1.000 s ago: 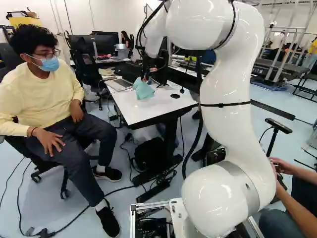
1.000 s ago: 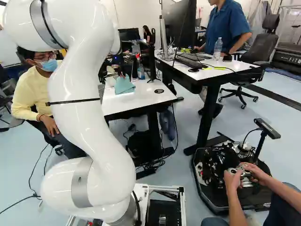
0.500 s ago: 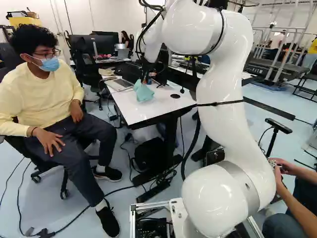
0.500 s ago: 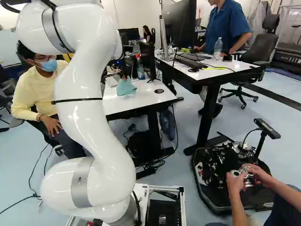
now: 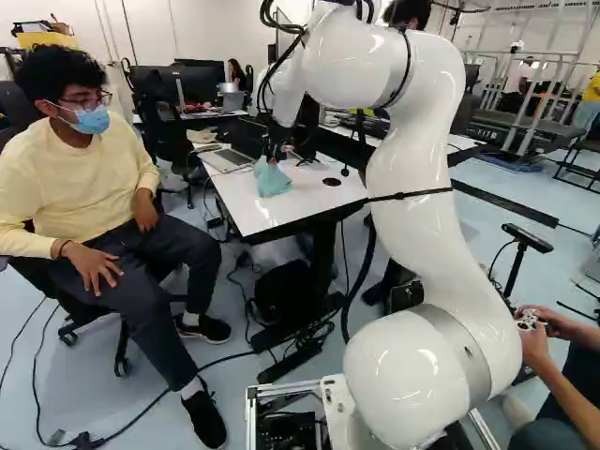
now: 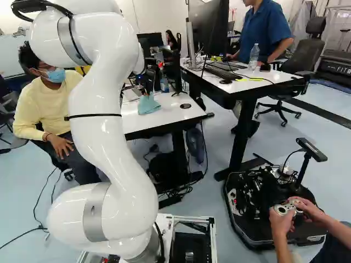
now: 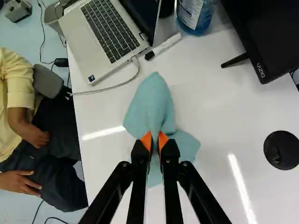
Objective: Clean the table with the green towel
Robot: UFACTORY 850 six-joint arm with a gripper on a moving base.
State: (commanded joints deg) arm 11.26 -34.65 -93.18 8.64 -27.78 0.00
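My gripper (image 5: 276,150) is at the far side of the white table (image 5: 242,208) in the left base view, right above the green towel (image 5: 272,178). In the wrist view the gripper (image 7: 155,140) pinches a fold of the towel (image 7: 152,102) between both orange pads. The cloth spreads out ahead of the fingers and to both sides beneath them, over the tabletop (image 7: 205,107). Whether its lower part presses on the table I cannot tell.
An open laptop (image 7: 105,39), a cable, a blue bottle (image 7: 194,16) and a black screen (image 7: 266,37) stand ahead of the gripper. A round black grommet (image 7: 281,150) lies beside it. A seated person is close to the table's edge. Another table (image 6: 252,82) stands at the right.
The arm's upper links have shifted against the base joint, and its elbow has come lower. The towel has moved slightly with the gripper and hangs a little lower. The base has not moved.
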